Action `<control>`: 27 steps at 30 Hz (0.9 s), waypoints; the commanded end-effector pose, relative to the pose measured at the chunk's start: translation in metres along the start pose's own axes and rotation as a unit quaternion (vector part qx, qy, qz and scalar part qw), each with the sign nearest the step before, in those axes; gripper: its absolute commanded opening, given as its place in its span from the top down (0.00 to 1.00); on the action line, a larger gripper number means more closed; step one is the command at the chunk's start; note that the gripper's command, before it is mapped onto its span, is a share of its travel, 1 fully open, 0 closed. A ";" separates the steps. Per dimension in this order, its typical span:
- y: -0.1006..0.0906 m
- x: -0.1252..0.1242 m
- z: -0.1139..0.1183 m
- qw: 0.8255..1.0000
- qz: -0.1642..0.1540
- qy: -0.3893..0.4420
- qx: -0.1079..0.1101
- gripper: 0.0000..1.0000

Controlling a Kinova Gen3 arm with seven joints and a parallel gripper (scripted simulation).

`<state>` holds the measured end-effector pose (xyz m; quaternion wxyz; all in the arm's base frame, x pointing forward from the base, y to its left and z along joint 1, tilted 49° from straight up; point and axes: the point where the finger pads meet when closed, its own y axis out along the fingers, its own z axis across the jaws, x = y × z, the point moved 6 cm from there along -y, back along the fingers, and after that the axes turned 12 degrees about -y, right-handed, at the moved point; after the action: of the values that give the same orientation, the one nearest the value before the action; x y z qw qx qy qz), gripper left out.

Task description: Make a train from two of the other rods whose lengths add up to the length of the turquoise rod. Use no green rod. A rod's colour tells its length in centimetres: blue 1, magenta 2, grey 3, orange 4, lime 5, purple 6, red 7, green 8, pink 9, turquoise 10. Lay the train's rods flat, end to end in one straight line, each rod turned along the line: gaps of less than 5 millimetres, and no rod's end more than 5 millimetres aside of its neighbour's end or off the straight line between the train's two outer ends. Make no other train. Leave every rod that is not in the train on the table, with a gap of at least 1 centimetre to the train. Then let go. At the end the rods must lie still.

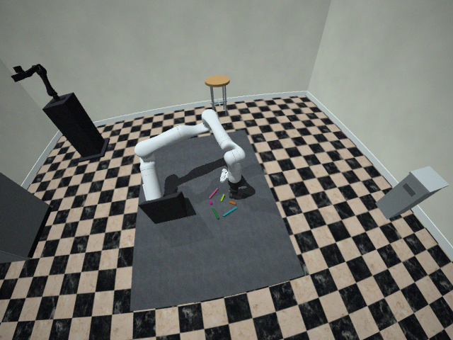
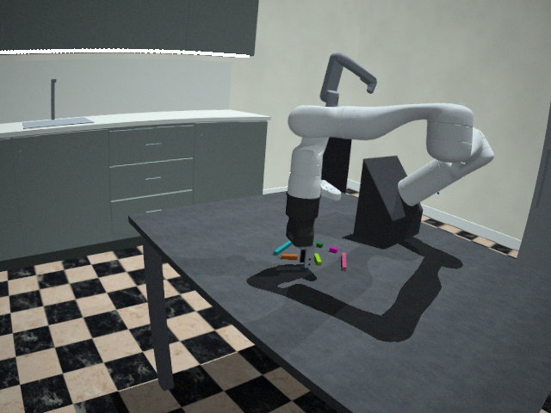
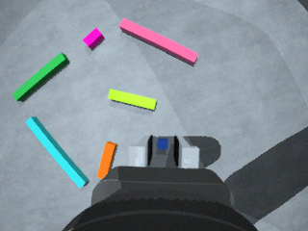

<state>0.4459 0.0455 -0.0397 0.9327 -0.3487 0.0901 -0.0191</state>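
Observation:
My gripper is partly open and low over the table. The small blue rod lies between its fingers, with a gap on each side. The pink rod lies apart from it, beyond the lime rod in the wrist view. The turquoise rod lies at the left there, beside the orange rod. No rods touch. Whether the blue rod touches the table is hard to tell.
The green rod and the magenta rod lie at the upper left in the wrist view. The arm's dark base block stands on the table.

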 end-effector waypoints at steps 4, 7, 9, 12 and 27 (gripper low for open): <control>0.004 0.000 0.000 1.000 0.000 0.000 0.000 0.46; 0.006 0.000 0.000 1.000 0.000 0.000 0.000 0.46; 0.008 0.000 0.000 1.000 0.000 0.000 0.000 0.46; 0.010 0.000 0.000 1.000 0.000 0.000 0.000 0.46; 0.011 0.000 0.000 1.000 0.000 0.000 0.000 0.46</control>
<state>0.4448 0.0546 -0.0474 0.9327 -0.3487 0.0907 -0.0178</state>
